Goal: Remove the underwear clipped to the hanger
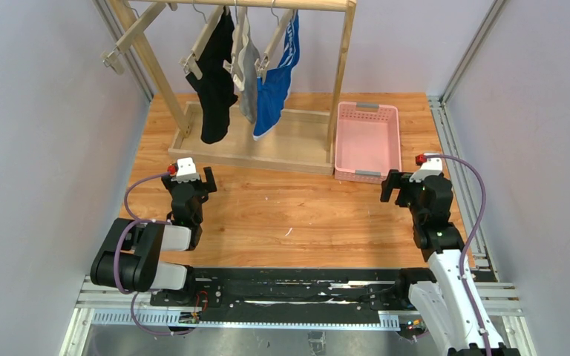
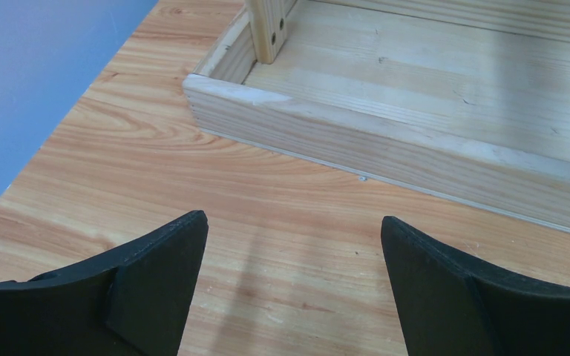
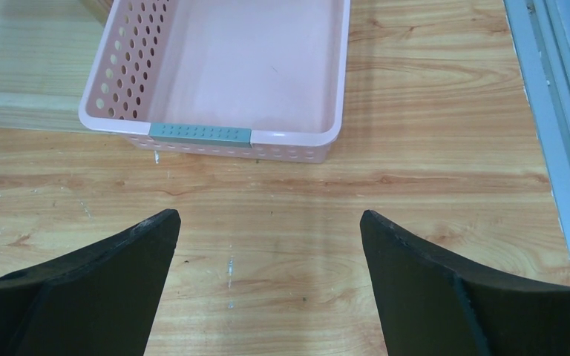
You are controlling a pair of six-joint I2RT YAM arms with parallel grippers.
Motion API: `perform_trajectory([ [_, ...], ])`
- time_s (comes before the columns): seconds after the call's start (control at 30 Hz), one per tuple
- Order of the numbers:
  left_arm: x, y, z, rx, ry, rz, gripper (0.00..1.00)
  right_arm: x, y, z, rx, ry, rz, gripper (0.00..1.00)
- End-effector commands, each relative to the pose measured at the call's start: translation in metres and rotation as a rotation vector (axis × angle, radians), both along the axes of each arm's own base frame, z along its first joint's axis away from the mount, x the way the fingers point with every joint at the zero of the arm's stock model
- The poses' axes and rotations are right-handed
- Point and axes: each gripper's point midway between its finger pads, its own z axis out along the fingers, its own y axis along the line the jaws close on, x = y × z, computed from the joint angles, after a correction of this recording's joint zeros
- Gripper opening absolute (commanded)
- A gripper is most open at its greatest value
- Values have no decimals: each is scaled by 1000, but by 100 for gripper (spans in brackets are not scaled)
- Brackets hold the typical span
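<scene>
In the overhead view we are seeing what neither wrist camera is catching: three briefs hanging from wooden clip hangers [image 1: 200, 48] on the rail [image 1: 267, 4] of a wooden rack [image 1: 344, 74] at the far side of the table [image 1: 289, 211]. The black briefs [image 1: 214, 81] are hanging leftmost, the grey briefs [image 1: 249, 85] in the middle and the blue briefs [image 1: 274, 93] with white markings on the right. Each is dangling with its long axis running down toward the rack's base tray [image 2: 386, 141], the black pair reaching lowest.

The left wrist view is giving us only a near corner of that tray and the foot of one post [image 2: 267, 30]. The right wrist view is showing the pink basket [image 3: 119, 74], which is sitting just beside the rack's right end.

The clips are too small to make out, and the upper frame edge is cutting off the top of the rack.

Both claws are standing wide apart with nothing between the fingers. The left gripper [image 2: 293, 219] is hovering over bare table before the tray and the right gripper [image 3: 267, 213] before the basket, both well apart from the underwear.
</scene>
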Motion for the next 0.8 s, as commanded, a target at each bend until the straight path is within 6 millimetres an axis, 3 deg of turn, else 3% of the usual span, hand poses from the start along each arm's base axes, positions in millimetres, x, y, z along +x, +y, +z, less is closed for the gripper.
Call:
perform_trajectory([
  [0.0,2,2,14,-5,-33,6,98,2,14,-1,30,-13,58,94],
  [0.1,1,5,28,2,-7,30,98,1,17,2,16,-32,92,94],
  [0.27,-12,28,73,-20,-27,191,98,6,21,8,0,-60,126,94],
  [0.4,-21,31,101,-68,-90,213,98,12,26,8,-6,-50,157,94],
  [0.6,-19,10,134,-106,-22,111,98,22,38,17,-2,-63,233,94],
  [0.77,-12,-32,172,-55,1,-94,98,25,43,32,-2,-111,250,94],
])
